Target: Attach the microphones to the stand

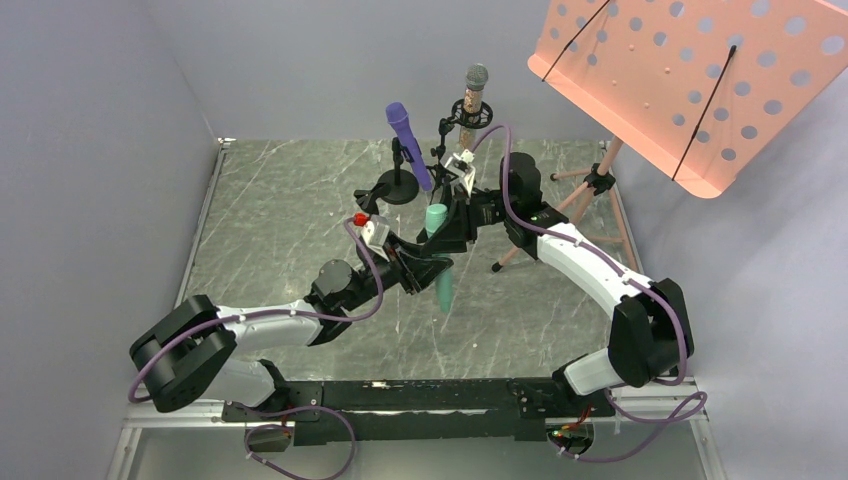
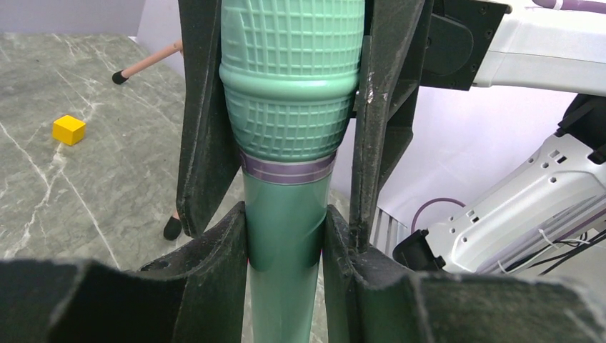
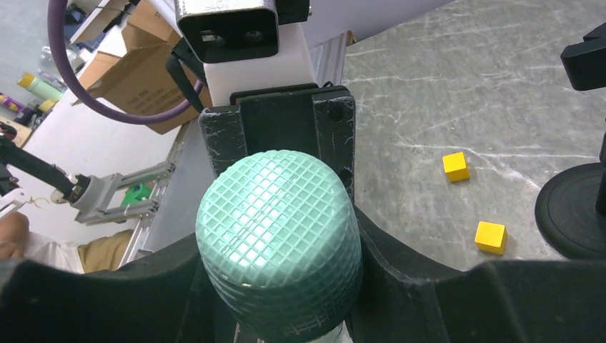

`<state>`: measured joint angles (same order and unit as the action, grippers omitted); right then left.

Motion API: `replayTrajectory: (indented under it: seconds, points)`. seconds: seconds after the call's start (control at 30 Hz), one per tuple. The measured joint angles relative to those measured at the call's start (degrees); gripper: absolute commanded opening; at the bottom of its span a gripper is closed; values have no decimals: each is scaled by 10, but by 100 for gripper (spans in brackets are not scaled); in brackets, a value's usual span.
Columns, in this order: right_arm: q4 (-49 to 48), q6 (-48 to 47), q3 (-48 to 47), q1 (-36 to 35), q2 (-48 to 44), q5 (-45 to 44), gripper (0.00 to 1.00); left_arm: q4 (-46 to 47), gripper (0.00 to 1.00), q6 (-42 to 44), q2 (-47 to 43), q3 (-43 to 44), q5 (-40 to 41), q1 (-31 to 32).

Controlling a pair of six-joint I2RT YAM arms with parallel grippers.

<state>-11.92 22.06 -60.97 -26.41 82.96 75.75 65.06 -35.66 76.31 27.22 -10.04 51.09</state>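
Note:
The teal-green microphone [image 1: 443, 288] hangs upright above the middle of the table, mesh head [image 3: 279, 236] upward. My left gripper [image 2: 286, 236] is shut on its smooth handle [image 2: 284, 214] just below the purple ring. My right gripper [image 3: 280, 246] comes in level from the right and its fingers [image 2: 207, 107] press both sides of the mesh head. The purple microphone [image 1: 408, 140] stands tilted in a stand with a round black base [image 1: 398, 187]. The pinkish-copper microphone [image 1: 473, 100] with the silver head sits in the clip of a taller stand behind it.
A pink perforated music stand [image 1: 690, 80] on a tripod [image 1: 590, 185] overhangs the back right. Small yellow cubes [image 3: 456, 166] [image 3: 490, 236] lie on the marble table near the round base [image 3: 572, 207]. Another yellow cube [image 2: 68, 129] shows in the left wrist view.

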Motion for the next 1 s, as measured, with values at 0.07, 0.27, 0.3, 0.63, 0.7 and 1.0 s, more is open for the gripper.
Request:
replayTrajectory:
  seconds: [0.07,0.27,0.3,0.63,0.7,1.0]
  points:
    - [5,-5,0,0,0,0,13,-3,39,0,-2,0,0,0]
    - [84,-72,-20,-2,0,-8,12,-44,93,17,-42,-8,-7,0]
    - [97,-84,-23,-2,0,-10,12,-53,98,24,-55,-8,-12,1]
    - [165,-146,-30,0,8,-25,11,-249,99,117,-254,-58,-26,2]
    - [188,-165,-33,0,12,-33,11,-339,99,140,-325,-57,5,-1]
    - [258,-239,-47,0,27,-50,11,-662,99,229,-445,89,-64,-349]
